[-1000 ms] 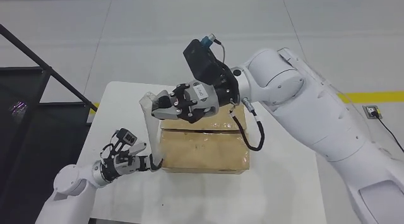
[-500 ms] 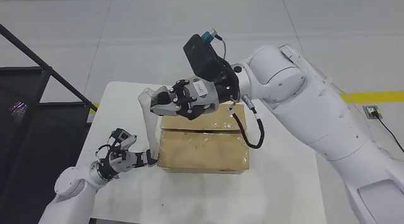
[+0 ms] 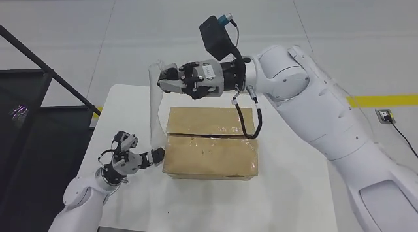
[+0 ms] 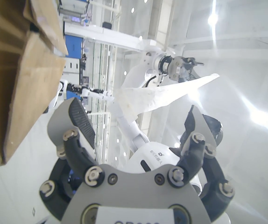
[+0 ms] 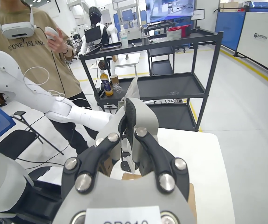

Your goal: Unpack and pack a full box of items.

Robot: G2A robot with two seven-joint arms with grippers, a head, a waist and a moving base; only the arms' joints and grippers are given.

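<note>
A closed brown cardboard box (image 3: pixel 209 144) lies on the white table (image 3: pixel 127 111). My right gripper (image 3: pixel 163 78) hangs above the table behind the box's far left corner, shut on the upper end of a long pale strip of tape (image 3: pixel 157 111). The strip runs down to the box's near left corner. In the right wrist view the gripper (image 5: pixel 127 108) pinches the tape (image 5: pixel 132 87) between its pads. My left gripper (image 3: pixel 157 155) sits low beside the box's near left corner. Seen from its own wrist, the left gripper (image 4: pixel 134 117) is open, with the tape (image 4: pixel 162 92) and box (image 4: pixel 19 71) beyond.
A black metal frame (image 3: pixel 39 68) stands left of the table. In the right wrist view a black shelf cart (image 5: pixel 171 47) stands past the table's edge (image 5: pixel 208 155), with a bottle and cup on it. The table has bare room left and front of the box.
My right gripper has risen and moved away behind the box, drawing the tape strip up and taut. The left gripper has shifted slightly along the box's near left corner.
</note>
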